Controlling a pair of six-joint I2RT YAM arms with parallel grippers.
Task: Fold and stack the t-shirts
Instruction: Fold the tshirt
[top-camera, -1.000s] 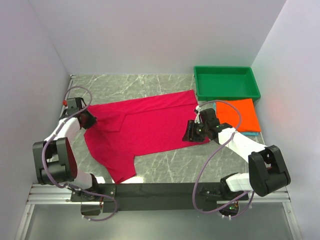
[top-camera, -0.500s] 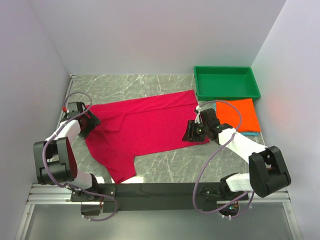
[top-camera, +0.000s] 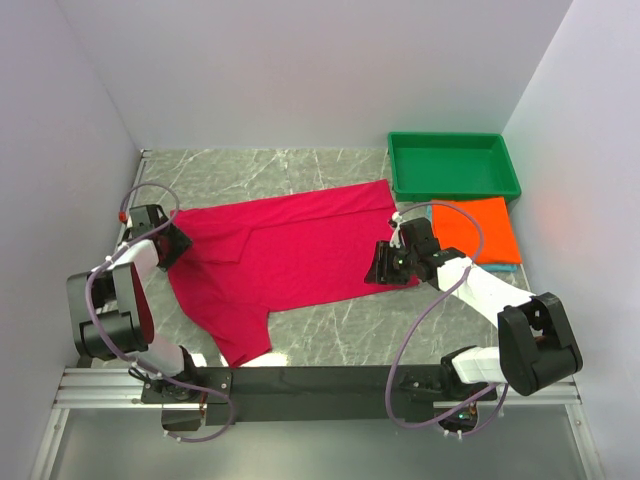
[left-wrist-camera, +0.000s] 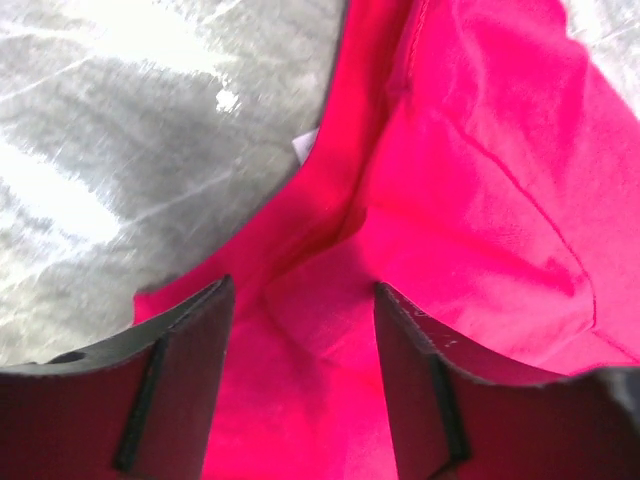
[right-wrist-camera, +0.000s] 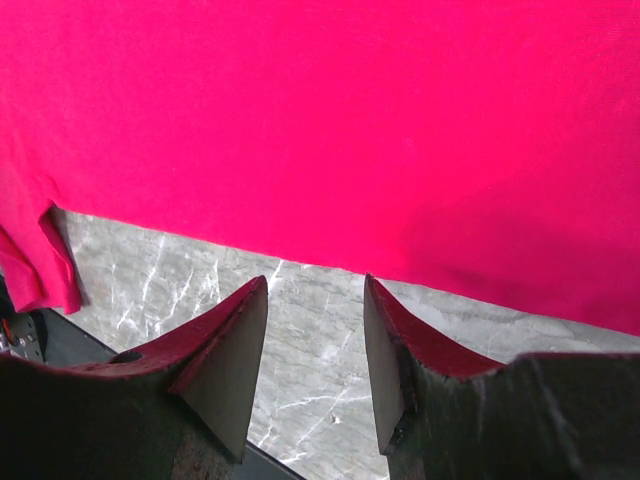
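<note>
Your left hand (left-wrist-camera: 302, 295) hung open over the left end of the crimson-pink cloth t-shirt (top-camera: 290, 250), which lay partly folded on the table (top-camera: 300, 170). Your right hand (right-wrist-camera: 315, 283) was open too, at its right edge. The bright orange t-shirt (top-camera: 480, 230) lay folded on a teal t-shirt (top-camera: 508, 266).

Item 1. Your left arm (top-camera: 105, 310): elbow folded up close to its base, forearm reaching forward along the left side, wrist turned inward.
Item 2. Your left gripper (top-camera: 165, 245): low, jaws apart, both fingers (left-wrist-camera: 180, 380) in the wrist view with a clear gap.
Item 3. Your right arm (top-camera: 480, 285): stretched forward and leftward toward centre.
Item 4. Your right gripper (top-camera: 385, 262): low, jaws apart, fingers (right-wrist-camera: 225, 370) parallel.
</note>
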